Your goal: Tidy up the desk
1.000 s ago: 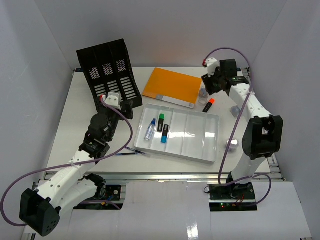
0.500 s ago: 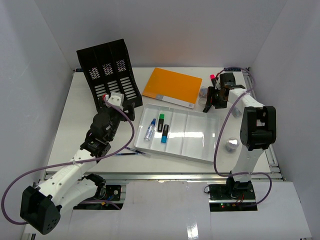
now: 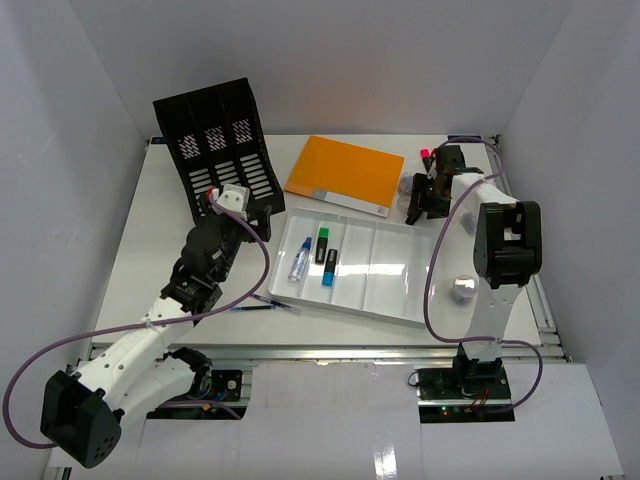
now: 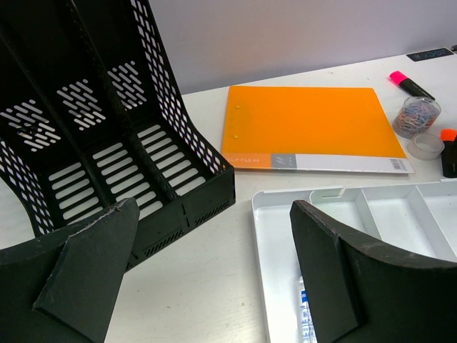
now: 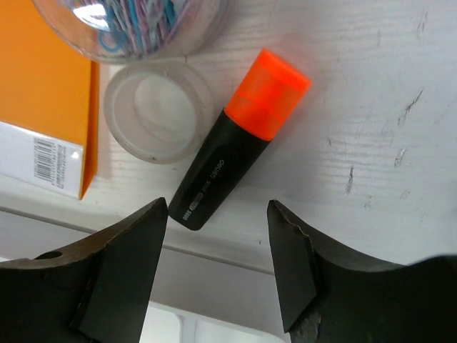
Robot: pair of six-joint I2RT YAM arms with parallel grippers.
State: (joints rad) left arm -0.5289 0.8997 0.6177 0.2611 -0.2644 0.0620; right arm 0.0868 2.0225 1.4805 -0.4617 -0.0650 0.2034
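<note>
Right wrist view: the right gripper (image 5: 218, 213) has its fingers apart, holding nothing; the orange highlighter (image 5: 243, 143) lies on the desk (image 5: 371, 107) just beyond their tips. The left gripper (image 4: 214, 211) stands wide, empty, above the desk.

Four highlighters (image 5: 239, 150), one folder (image 3: 345, 171), one tray (image 3: 385, 268), one rack (image 3: 220, 140).

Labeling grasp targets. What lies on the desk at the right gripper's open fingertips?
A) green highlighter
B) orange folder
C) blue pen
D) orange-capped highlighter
D: the right wrist view shows the orange-capped highlighter lying flat on the desk, its black end at the open right gripper, beside a clear tape roll.
</note>
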